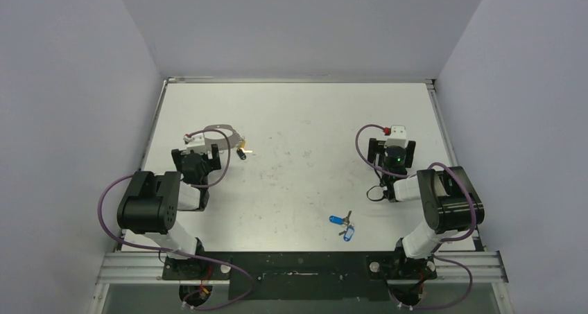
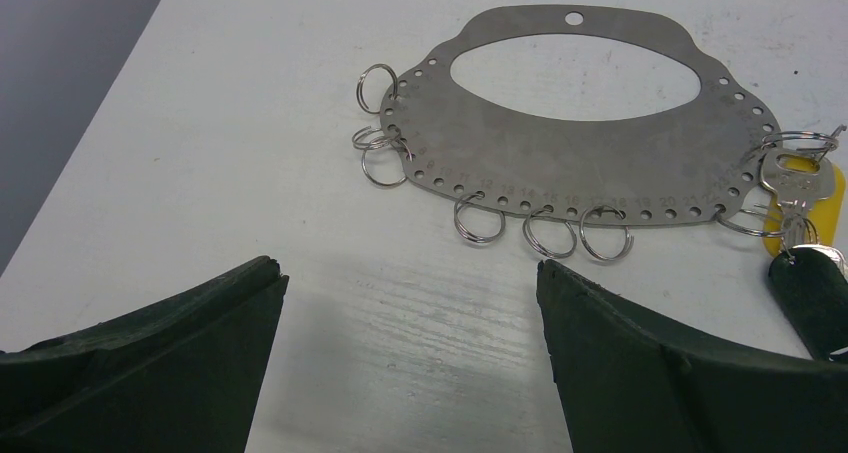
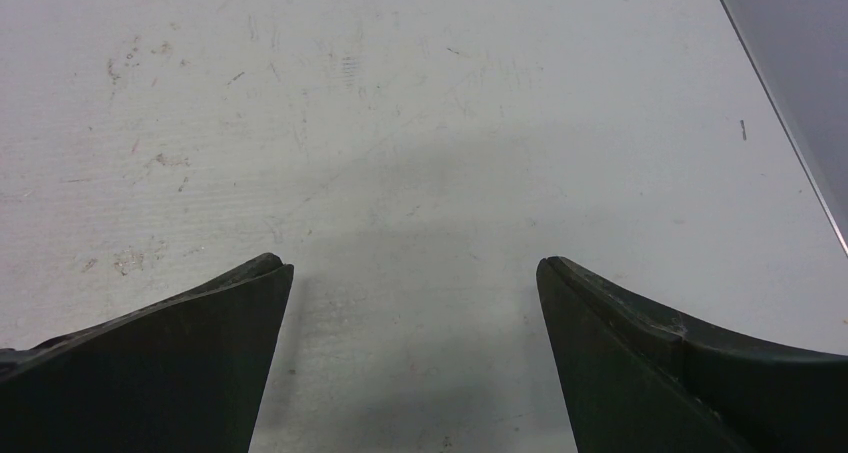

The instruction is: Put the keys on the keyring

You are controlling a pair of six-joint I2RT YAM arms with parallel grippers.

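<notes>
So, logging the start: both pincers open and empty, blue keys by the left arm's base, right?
No: the blue keys lie nearer the right arm's base, as the top view shows. The left pincer and right pincer are open and empty.

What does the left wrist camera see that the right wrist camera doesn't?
Only the left wrist view: the keyring, a flat metal plate hung with small split rings, with a yellow key at its right edge. Only the right wrist view: the table's right edge. Both: white table, and each arm's own hand, left hand and right hand, open wide and holding nothing.
</notes>
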